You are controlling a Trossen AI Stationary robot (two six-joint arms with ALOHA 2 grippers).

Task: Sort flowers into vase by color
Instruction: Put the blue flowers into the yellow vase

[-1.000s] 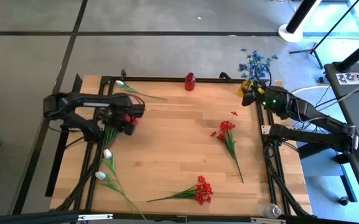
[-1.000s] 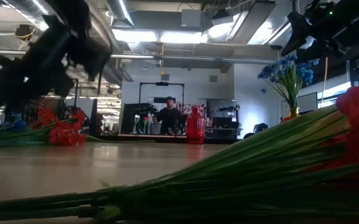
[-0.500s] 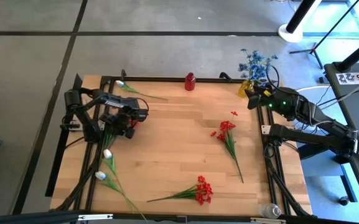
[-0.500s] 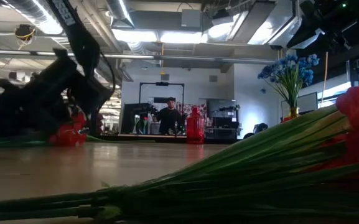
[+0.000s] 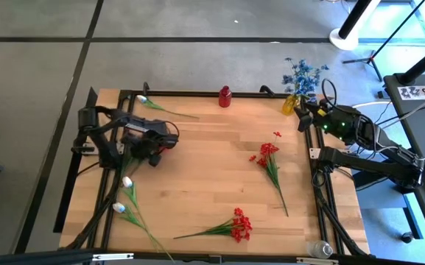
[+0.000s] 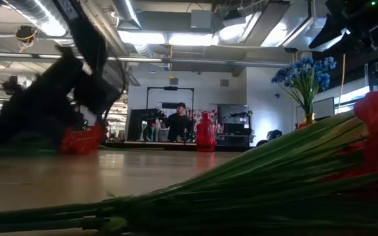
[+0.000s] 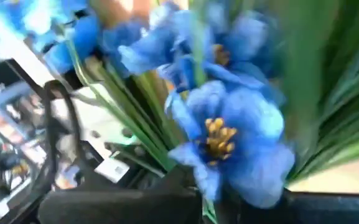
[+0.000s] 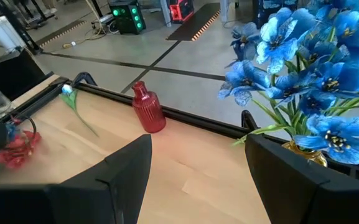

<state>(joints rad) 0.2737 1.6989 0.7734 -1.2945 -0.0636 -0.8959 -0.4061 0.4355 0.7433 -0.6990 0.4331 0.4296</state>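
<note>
My left gripper [image 5: 159,143] is low over a bunch of flowers at the table's left side. Red blossoms [image 6: 80,139] lie right by it. In the left wrist view, blue blossoms [image 7: 229,134] on green stems fill the picture. My right gripper [image 8: 195,180] is open and empty at the far right corner, next to a yellow vase [image 5: 291,105] that holds blue flowers [image 8: 310,68]. Two red sprays [image 5: 269,158] [image 5: 234,224] and white sprays [image 5: 127,195] [image 5: 149,103] lie flat on the table.
A small red vase [image 5: 225,96] stands at the far edge, and it also shows in the right wrist view [image 8: 148,109]. A clear bottle [image 5: 319,250] stands at the near right corner. A person [image 6: 179,121] stands far behind the table. Bare wood lies in the table's middle.
My left gripper has come down from well above the table to the flower bunch at the left, tipping downward. My right gripper has drawn back a little toward the table's right edge, away from the vase of blue flowers.
</note>
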